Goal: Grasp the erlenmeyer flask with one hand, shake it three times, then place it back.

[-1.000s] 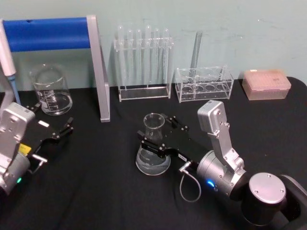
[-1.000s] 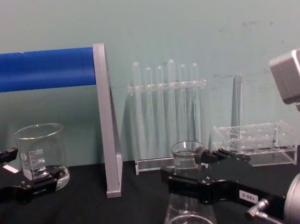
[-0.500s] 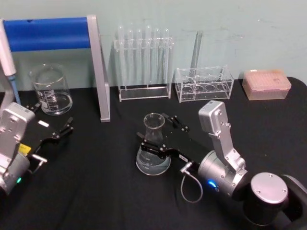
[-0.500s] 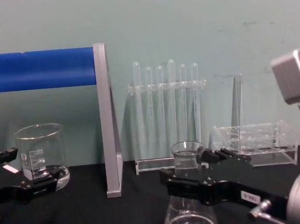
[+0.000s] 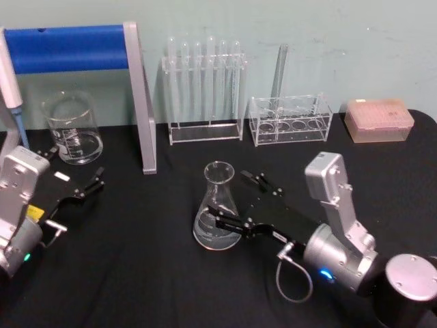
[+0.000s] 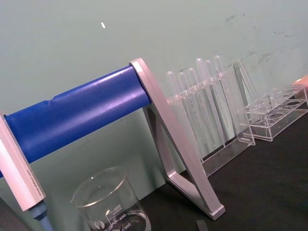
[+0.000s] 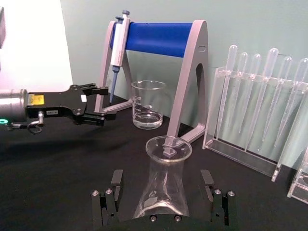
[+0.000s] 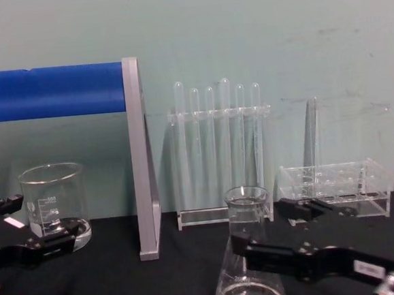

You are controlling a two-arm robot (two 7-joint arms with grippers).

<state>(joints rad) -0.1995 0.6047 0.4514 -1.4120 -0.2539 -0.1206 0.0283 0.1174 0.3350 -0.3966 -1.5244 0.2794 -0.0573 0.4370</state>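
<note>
Since before, right gripper (image 5: 235, 203) has slid back toward 4 o'clock, jaws apart around the flask (image 5: 217, 208). Flask stands mid-table. Left gripper (image 5: 76, 172) rests at 9 o'clock, jaws apart.

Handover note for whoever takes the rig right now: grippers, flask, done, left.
Right gripper: open, jaws on either side of the erlenmeyer flask, not gripping; it has backed off over the last second.
Left gripper: open, idle at the table's left, in front of the beaker.
Flask: upright on the black table, mid-front, a little clear liquid at the bottom.
Done: flask stands on the table, released.
Left: whether the three shakes happened cannot be told from these views; if they did, only withdrawing the right arm remains.
</note>
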